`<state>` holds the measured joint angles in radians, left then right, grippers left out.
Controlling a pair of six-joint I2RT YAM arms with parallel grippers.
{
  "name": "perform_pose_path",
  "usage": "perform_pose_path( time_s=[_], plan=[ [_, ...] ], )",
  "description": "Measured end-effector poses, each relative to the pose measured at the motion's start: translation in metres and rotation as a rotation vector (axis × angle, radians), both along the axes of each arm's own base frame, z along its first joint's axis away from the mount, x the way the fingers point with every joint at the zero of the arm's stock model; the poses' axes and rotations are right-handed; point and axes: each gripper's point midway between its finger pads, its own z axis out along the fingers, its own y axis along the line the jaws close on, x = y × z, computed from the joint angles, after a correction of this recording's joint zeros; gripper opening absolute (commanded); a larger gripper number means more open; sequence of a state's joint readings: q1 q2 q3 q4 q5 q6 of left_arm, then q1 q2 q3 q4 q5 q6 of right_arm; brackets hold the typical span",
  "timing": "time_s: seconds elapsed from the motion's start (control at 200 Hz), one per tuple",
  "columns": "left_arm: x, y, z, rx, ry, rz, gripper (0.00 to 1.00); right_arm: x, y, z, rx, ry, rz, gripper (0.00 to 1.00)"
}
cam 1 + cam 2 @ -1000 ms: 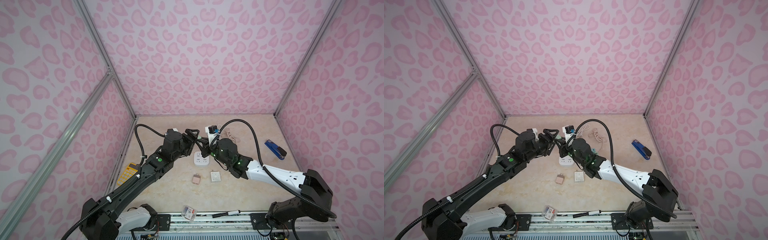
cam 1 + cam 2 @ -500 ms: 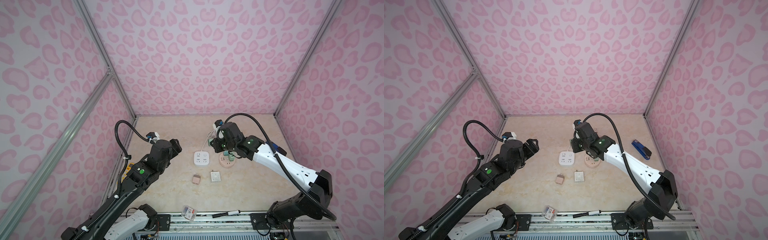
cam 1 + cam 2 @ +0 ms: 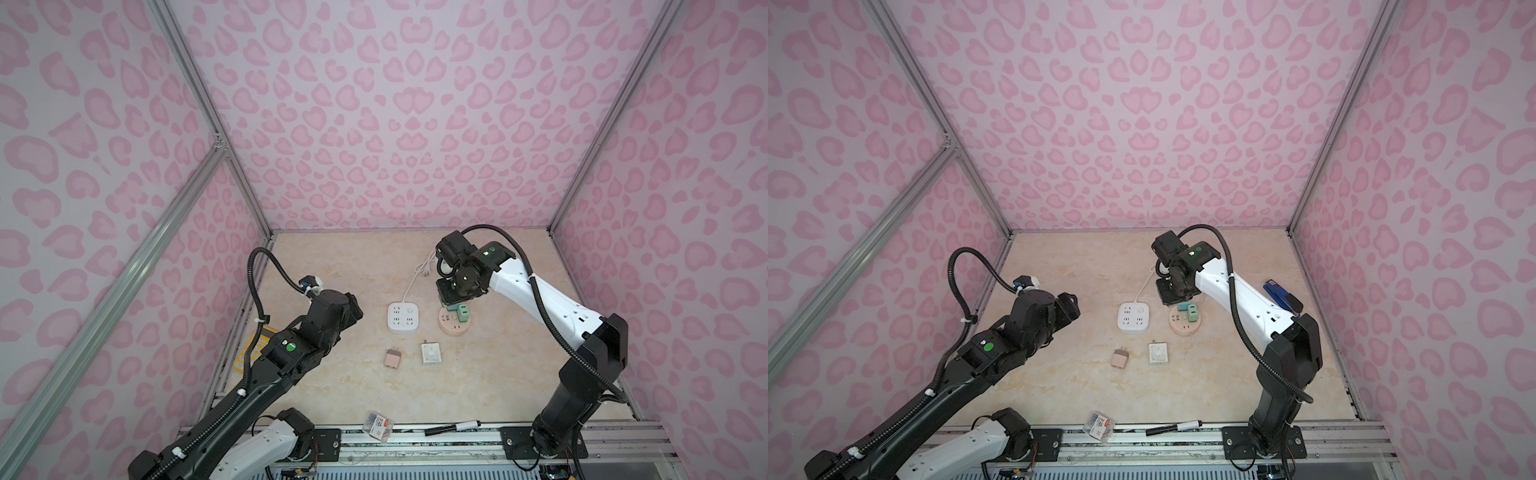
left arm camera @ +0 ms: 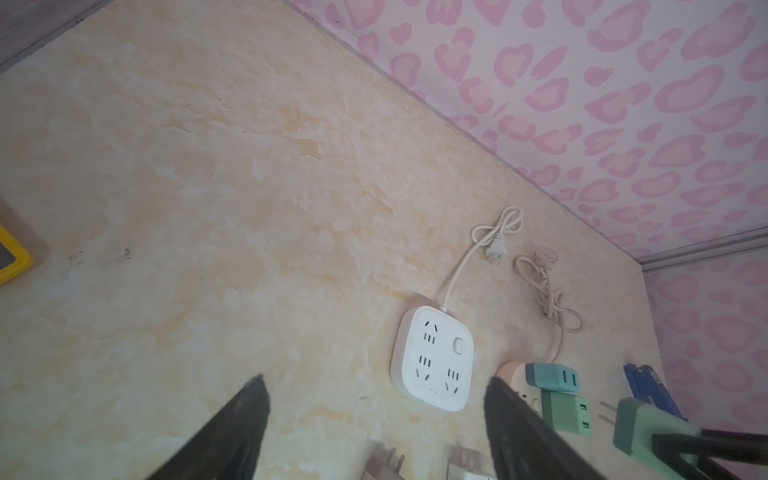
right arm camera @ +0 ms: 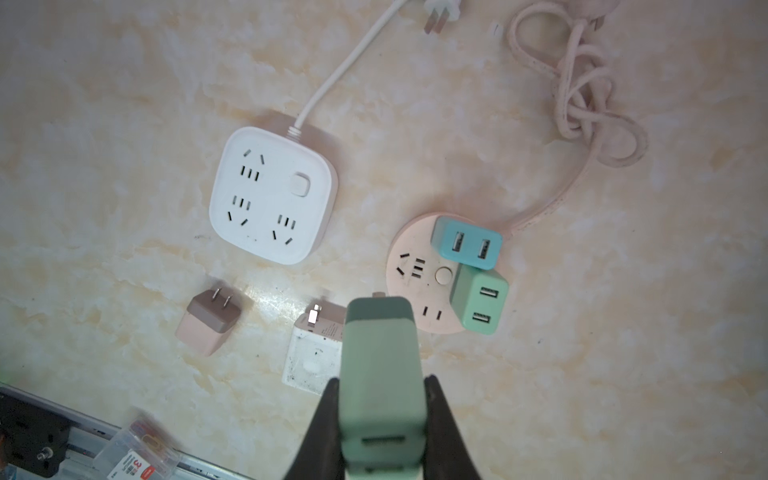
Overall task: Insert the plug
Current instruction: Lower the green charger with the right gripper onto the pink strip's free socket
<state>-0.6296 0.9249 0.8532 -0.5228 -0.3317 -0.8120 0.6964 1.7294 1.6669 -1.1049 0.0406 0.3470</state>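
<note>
- The sage-green rectangular plastic charger plug [image 5: 380, 374] is pinched between the two black fingers of the right gripper [image 5: 382, 380]. It is raised off the table, with its darker prong end pointing out past the fingertips. The prongs themselves barely show.
- Just beyond that end lies the round pink power strip [image 5: 419, 286]. A teal-blue USB charger [image 5: 467, 243] and a mint-green USB charger [image 5: 480, 301] are already seated in it. A two-slot socket nearest the held plug's tip looks free.
- Judged from this, the pick-up is done. Lining up the prongs and pressing them home are left.
- Farther out from the fingers sits the white square power strip [image 5: 272, 193], with all its sockets empty. A pink-and-brown charger [image 5: 210, 322] and a white square adapter [image 5: 311, 357] lie loose on the marble-look table [image 5: 124, 124].
- The left gripper [image 4: 374, 378] hangs well apart from all this, fingers spread with nothing between them.
- Writing: a red-and-white label on the clear box of paper clips [image 5: 137, 461] shows a "3", and the rest is too blurred to read. No brand shows on the plug.
</note>
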Motion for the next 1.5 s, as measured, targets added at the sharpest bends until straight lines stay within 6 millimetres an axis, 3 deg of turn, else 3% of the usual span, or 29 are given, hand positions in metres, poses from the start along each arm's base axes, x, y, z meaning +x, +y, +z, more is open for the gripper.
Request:
perform_pose_path(
  time_s=[0.69,1.5],
  plan=[
    [0.008,-0.013,-0.008,-0.023,0.017,-0.025,0.83,0.007,-0.008,-0.053,-0.05,0.125,-0.121,0.0],
    [0.01,-0.016,-0.009,-0.03,0.014,-0.031,0.83,0.02,-0.014,-0.09,-0.125,0.142,-0.166,0.0]
  ],
)
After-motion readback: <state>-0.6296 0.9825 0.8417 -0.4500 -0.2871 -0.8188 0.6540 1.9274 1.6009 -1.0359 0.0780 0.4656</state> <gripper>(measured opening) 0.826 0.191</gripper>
